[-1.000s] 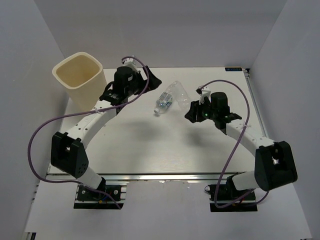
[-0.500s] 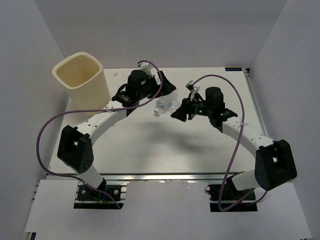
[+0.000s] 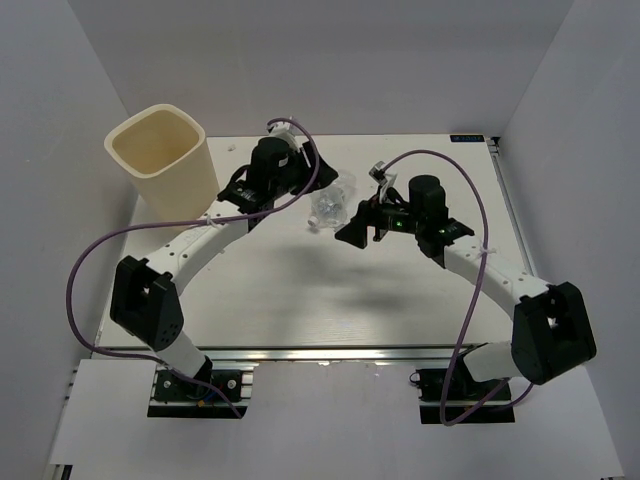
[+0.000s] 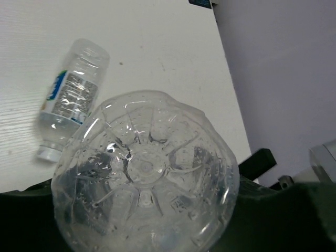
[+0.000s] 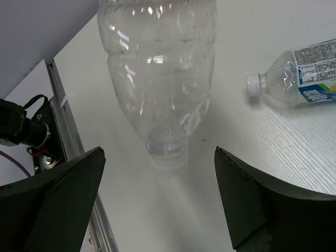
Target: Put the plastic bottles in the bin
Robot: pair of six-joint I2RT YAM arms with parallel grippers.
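A clear crinkly bottle (image 4: 147,173) hangs in the air over the table, its ribbed base filling the left wrist view. My left gripper (image 3: 318,186) is shut on it, dark fingers at its sides. In the right wrist view this bottle (image 5: 163,68) points its neck at my right gripper (image 5: 158,157), which stands open a little short of it, touching nothing. A second bottle (image 4: 68,102) with a blue-and-white label and white cap lies on its side on the table; in the right wrist view this labelled bottle (image 5: 299,79) is at the upper right. The cream bin (image 3: 175,185) stands at the far left, beside the left arm.
The table's right edge and a grey wall (image 4: 283,79) lie beyond the held bottle. A metal rail (image 5: 65,131) runs along the table edge under the right gripper. Purple cables (image 3: 470,300) loop off both arms.
The two grippers came together over the table's middle. The right gripper opened and let go of the clear bottle, while the left gripper closed on its base end.
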